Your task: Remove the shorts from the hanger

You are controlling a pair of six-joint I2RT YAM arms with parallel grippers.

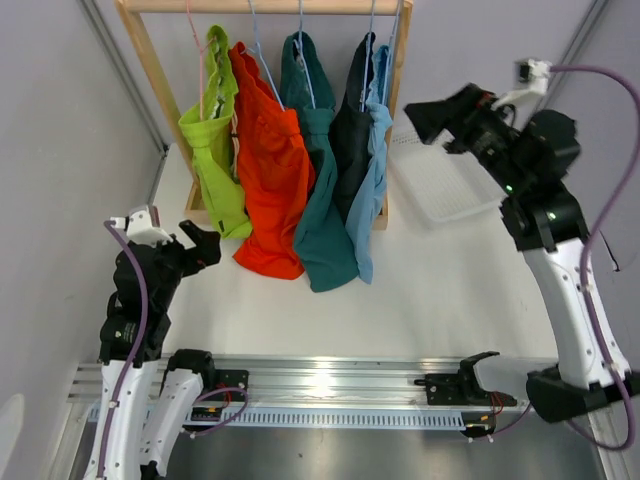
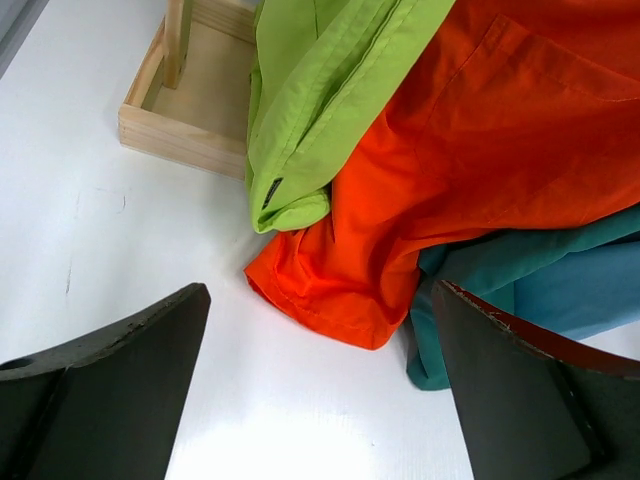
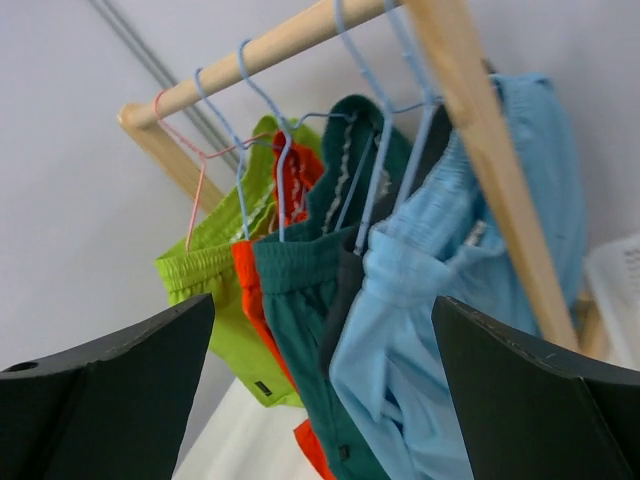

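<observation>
Several shorts hang on wire hangers from a wooden rail (image 1: 260, 6): lime green (image 1: 215, 150), orange-red (image 1: 270, 180), teal (image 1: 320, 200), dark navy (image 1: 352, 130) and light blue (image 1: 372, 190). Their lower ends rest on the white table. My left gripper (image 1: 205, 245) is open and low at the left, its jaws empty and facing the orange-red hem (image 2: 330, 300) and the lime leg (image 2: 320, 90). The right gripper (image 1: 425, 115) is open and raised, just right of the rack's post. It faces the light blue waistband (image 3: 440, 270), with the teal (image 3: 300, 290) and navy (image 3: 345, 290) pairs behind.
The rack stands on a wooden base frame (image 2: 180, 140) with slanted side posts (image 3: 490, 160). A white mesh tray (image 1: 445, 185) lies on the table right of the rack. Grey walls close in both sides. A metal rail (image 1: 330, 385) runs along the near edge.
</observation>
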